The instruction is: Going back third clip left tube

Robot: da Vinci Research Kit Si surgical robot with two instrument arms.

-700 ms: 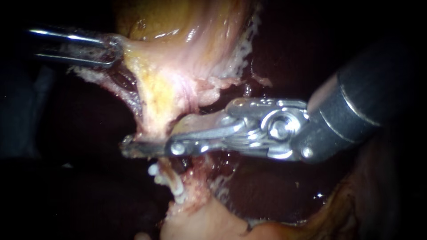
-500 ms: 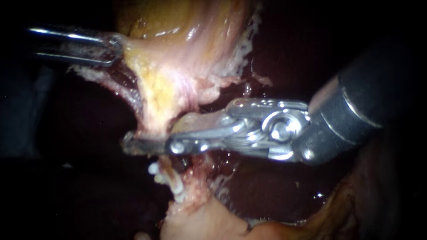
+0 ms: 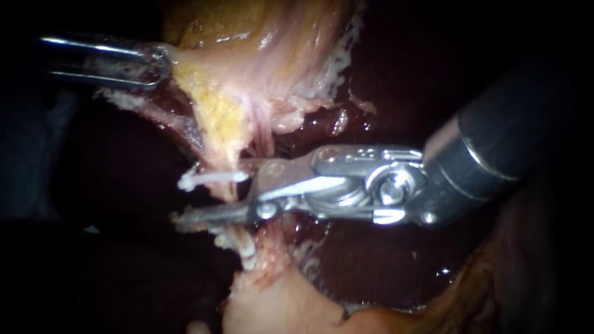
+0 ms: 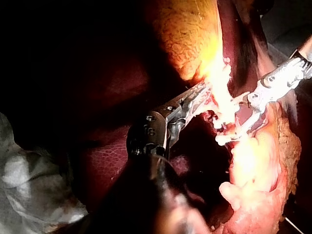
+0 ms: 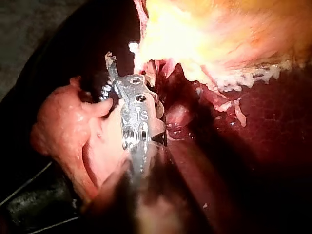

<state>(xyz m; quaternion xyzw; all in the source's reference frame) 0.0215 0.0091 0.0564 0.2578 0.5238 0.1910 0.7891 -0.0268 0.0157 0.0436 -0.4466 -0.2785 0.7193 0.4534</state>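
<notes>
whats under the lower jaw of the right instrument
White clips on the tube show just below the lower jaw of the right instrument, whose jaws stand open. The tube directly behind that jaw is covered.

The dark red liver (image 3: 383, 260) glistens wetly behind the pale yellow and pink gallbladder (image 3: 247, 55). A crumpled white cloth (image 4: 29, 180) lies beside the liver, well apart from the gallbladder.

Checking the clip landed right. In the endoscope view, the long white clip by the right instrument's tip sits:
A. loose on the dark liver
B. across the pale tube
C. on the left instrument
B: the white clip lies across the tube beside the right instrument, far from the left instrument.
</notes>
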